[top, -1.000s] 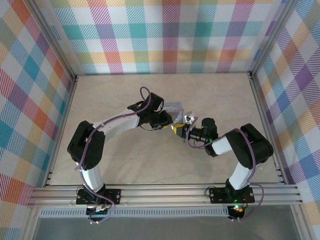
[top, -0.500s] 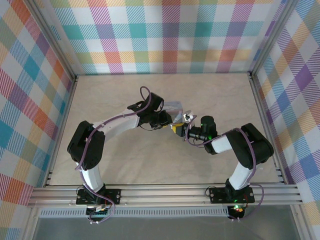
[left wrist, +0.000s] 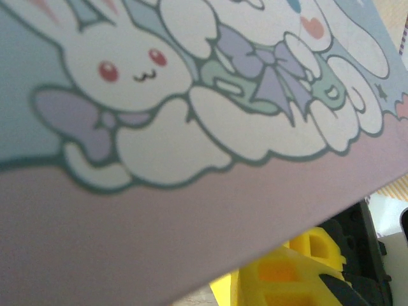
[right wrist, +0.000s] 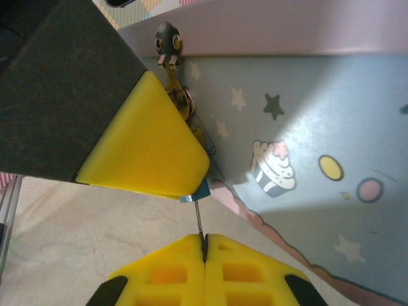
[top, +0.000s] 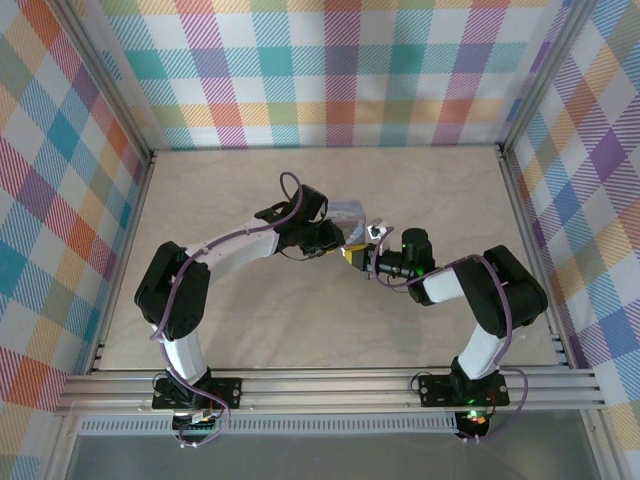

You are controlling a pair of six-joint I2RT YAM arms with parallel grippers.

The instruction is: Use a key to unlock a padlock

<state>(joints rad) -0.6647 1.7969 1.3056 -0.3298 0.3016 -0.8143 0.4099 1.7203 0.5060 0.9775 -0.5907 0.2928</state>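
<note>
Yellow-padded and pressed together at the bottom centre of the right wrist view, the right gripper (right wrist: 204,250) pinches the thin metal shaft of a key (right wrist: 200,220), which stands straight up from the seam between its fingers. The shaft's upper end meets the padlock (right wrist: 203,189), of which just a small blue sliver peeks out under a yellow finger (right wrist: 150,146) of the left gripper (top: 338,241), so the keyhole itself cannot be made out. That finger lies against the pale blue side of a cartoon tin (right wrist: 299,127), printed with stars and a cupcake. The left gripper is clamped on the padlock, holding it above the beige table (right wrist: 76,229). A small metal latch (right wrist: 167,41) hangs at the tin's upper edge, upper left of centre. From above, both grippers meet at mid-table, just right of centre.
</note>
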